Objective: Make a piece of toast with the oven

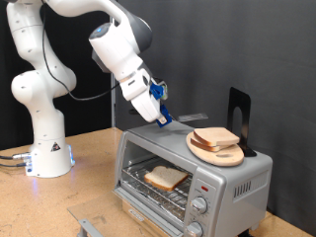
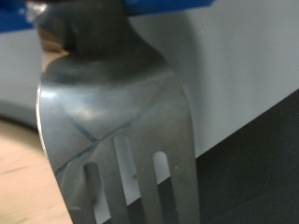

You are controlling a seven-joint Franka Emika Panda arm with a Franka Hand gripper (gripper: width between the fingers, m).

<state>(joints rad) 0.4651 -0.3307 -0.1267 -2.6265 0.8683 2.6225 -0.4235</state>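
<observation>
Filling the wrist view, a steel spatula (image 2: 117,121) hangs close to the lens, its broad neck and slotted blade pointing down in front of a pale grey surface, with a strip of wooden table (image 2: 23,177) behind. Its handle runs up between blue parts at the frame's edge, so the gripper (image 1: 160,117) is clamped on the spatula.

From the exterior view, the white arm (image 1: 118,49) reaches down from the upper left, and the gripper sits just above the far left part of the oven (image 1: 227,183), at its top surface. That oven stands on the table at the right, door open, with the piece of toast (image 1: 166,178) lying flat on the wire rack (image 1: 158,190) inside. On the oven's roof, right of the gripper, a round wooden board (image 1: 217,153) carries stacked slices (image 1: 215,137). Two knobs (image 1: 197,212) show on the near right panel.
</observation>
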